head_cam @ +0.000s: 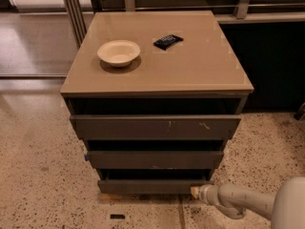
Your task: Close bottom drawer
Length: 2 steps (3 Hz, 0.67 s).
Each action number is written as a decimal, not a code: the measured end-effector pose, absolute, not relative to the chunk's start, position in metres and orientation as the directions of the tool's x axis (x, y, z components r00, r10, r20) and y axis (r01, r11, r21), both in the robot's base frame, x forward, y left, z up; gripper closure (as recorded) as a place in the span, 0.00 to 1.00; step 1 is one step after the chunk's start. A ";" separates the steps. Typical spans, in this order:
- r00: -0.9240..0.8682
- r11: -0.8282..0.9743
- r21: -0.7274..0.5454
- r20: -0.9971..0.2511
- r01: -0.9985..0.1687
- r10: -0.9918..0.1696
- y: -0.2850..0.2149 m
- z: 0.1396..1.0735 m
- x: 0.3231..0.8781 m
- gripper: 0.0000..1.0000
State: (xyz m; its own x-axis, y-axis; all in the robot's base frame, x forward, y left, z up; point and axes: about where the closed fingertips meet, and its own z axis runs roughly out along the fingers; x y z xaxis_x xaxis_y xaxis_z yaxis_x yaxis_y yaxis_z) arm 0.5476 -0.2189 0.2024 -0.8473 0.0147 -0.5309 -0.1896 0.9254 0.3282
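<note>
While the arm [238,202] reaches in from the lower right of the camera view, the gripper [195,191] sits low, just above the floor [43,175], at the right-hand end of the bottom drawer [152,186]. It looks to be touching or just beside that corner of the front. I cannot tell whether the gripper is apart or together. The bottom drawer is the lowest of the three in the cabinet [157,66]. Its plain dark front faces the camera and its long axis runs level from left to right. A dark strip shows between its upper edge and the middle drawer [155,160] above. I cannot tell how far the front stands out. The top drawer [155,127] has pale scratch marks right of centre. On the tan cabinet top, a pale bowl [119,53] stands upright at left, and a small dark packet [168,41] lies well apart from it, further back and to the right. A small dark object [116,216] lies on the speckled floor in front of the cabinet.
</note>
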 end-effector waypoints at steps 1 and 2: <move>-0.801 0.943 0.281 -0.599 -0.177 0.028 -0.224 0.204 0.564 1.00; -0.733 0.962 0.228 -0.678 -0.154 0.043 -0.231 0.207 0.585 1.00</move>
State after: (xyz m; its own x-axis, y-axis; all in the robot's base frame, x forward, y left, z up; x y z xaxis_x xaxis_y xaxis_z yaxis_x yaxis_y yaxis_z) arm 0.5848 -0.2314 0.2071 -0.7334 0.0434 -0.6784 -0.1535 0.9616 0.2276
